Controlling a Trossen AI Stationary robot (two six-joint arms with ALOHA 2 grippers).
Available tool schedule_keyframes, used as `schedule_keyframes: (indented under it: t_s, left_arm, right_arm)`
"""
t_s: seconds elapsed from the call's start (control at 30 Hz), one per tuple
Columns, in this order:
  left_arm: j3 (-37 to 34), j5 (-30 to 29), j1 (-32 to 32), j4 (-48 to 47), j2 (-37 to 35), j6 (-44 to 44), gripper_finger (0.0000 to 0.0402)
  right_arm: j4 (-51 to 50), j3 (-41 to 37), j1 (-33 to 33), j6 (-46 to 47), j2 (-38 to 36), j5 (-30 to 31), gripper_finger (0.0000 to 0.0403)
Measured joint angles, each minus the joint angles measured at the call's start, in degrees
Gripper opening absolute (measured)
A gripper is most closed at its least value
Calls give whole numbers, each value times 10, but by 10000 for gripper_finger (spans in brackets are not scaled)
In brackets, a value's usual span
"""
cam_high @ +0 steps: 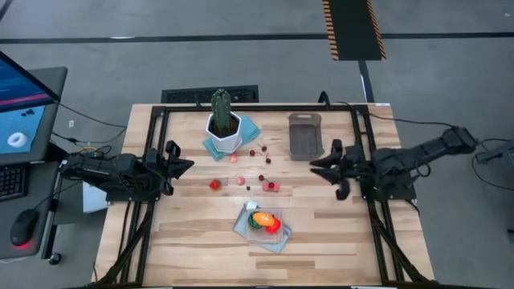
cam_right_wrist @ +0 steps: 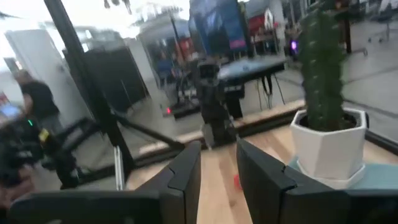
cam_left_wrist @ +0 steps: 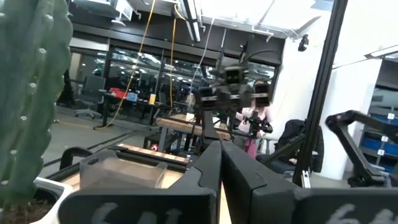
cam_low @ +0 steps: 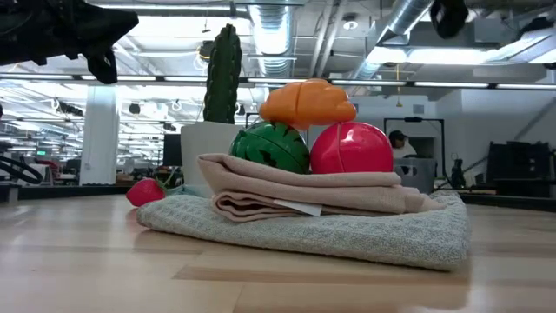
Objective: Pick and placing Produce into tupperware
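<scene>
Three round produce pieces, orange (cam_low: 307, 102), green-striped (cam_low: 271, 148) and red (cam_low: 351, 148), rest on a folded cloth (cam_high: 250, 231) near the table's front. Small red and pink bits (cam_high: 271, 186) and a strawberry (cam_high: 214, 185) lie scattered on the wood mid-table. The tupperware (cam_high: 305, 134) stands at the far right of centre, nothing showing in it. My left gripper (cam_high: 186, 166) hovers shut at the table's left, pointing right. My right gripper (cam_high: 316, 165) hovers at the right, pointing left, its fingers (cam_right_wrist: 186, 169) apart with nothing between them.
A tall green cactus (cam_high: 222, 108) in a white hexagonal pot (cam_high: 224, 135) stands on a teal cloth at the far middle. A black frame (cam_high: 152, 136) runs along the table's edges. Bare wood lies between both grippers and the scattered bits.
</scene>
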Motion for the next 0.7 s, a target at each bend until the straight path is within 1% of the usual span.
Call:
schedule_keyframes:
  t_s: [0.13, 0.2, 0.3, 0.37, 0.5, 0.6, 0.7]
  left_arm:
    - [0, 0, 0, -3, 0, 0, 0]
    - [0, 0, 0, -6, 0, 1, 0]
    - [0, -1, 0, -11, 0, 0, 0]
    - [0, -3, 0, -15, 0, 0, 0]
    - [0, -3, 0, -24, 0, 1, 0]
    - [0, -3, 0, -42, 0, 3, 0]
    - [0, -3, 0, -73, 0, 4, 0]
  right_arm:
    - [-131, 106, 34, 47, 103, 57, 127]
    - [-207, 156, 42, 89, 154, 64, 127]
    - [-289, 219, 44, 160, 222, 47, 127]
    - [-298, 245, 44, 191, 261, 19, 127]
    - [-302, 283, 42, 218, 326, -45, 127]
    - [-338, 315, 44, 248, 370, -58, 128]
    - [-396, 353, 44, 258, 406, -59, 134]
